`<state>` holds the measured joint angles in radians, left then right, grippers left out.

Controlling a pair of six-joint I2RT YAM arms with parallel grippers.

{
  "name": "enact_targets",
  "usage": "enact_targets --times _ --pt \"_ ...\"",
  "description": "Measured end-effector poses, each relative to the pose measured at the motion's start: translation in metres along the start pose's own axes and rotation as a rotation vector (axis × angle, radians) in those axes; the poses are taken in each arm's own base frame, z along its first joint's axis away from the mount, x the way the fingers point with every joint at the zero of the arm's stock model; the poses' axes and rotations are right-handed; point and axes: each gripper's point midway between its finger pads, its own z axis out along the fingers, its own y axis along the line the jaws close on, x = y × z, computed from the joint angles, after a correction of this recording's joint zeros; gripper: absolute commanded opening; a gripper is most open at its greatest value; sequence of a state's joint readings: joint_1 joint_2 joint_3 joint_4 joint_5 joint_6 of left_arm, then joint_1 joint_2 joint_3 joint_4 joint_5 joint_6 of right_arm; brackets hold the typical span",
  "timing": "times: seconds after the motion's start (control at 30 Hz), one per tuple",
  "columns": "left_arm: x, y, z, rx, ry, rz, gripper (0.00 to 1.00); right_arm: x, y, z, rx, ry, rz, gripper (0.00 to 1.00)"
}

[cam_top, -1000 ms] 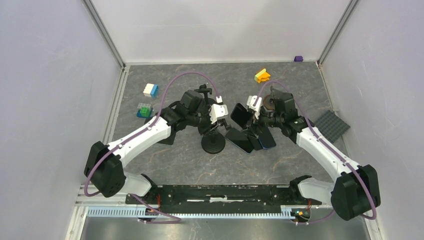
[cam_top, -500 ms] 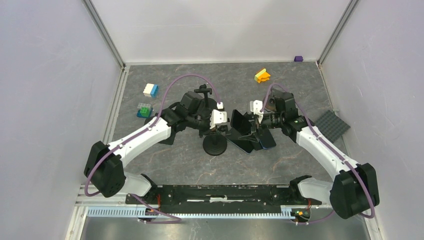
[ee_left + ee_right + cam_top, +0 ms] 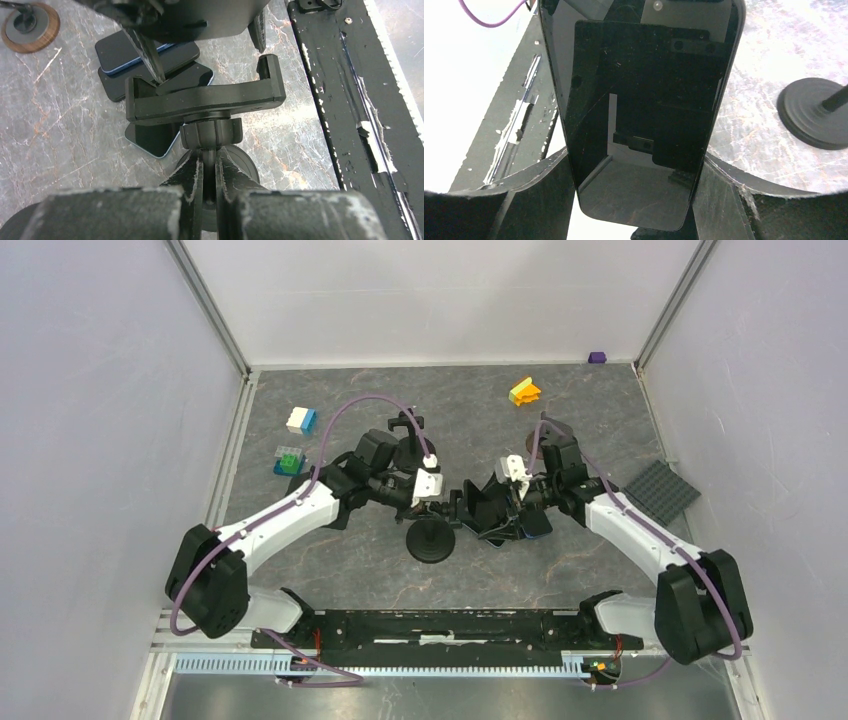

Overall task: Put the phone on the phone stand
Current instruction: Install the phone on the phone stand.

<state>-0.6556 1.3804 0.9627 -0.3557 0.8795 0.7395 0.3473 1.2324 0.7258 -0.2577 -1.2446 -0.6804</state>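
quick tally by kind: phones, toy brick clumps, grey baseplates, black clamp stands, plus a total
phones: 4, the held phone plus three lying flat
toy brick clumps: 4, white-blue, green-blue, orange-yellow, purple
grey baseplate: 1
black clamp stands: 2
total: 11

White-blue block [image 3: 301, 420], green block [image 3: 288, 460], yellow-orange block [image 3: 523, 391], small purple block [image 3: 597, 357], grey studded plate [image 3: 663, 490]
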Motion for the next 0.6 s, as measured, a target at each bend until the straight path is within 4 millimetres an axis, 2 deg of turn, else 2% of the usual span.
enact_targets --times 0.4,0.6 --pt "-0.006 -0.006 0.005 -0.004 -0.137 0.043 0.02 0.012 0.023 0.028 -0.145 -0.003 0.04 0.0" --pt "-0.007 -0.006 0.005 -0.005 -0.186 0.035 0.02 0.001 0.016 0.034 -0.14 -0.031 0.0 0.0"
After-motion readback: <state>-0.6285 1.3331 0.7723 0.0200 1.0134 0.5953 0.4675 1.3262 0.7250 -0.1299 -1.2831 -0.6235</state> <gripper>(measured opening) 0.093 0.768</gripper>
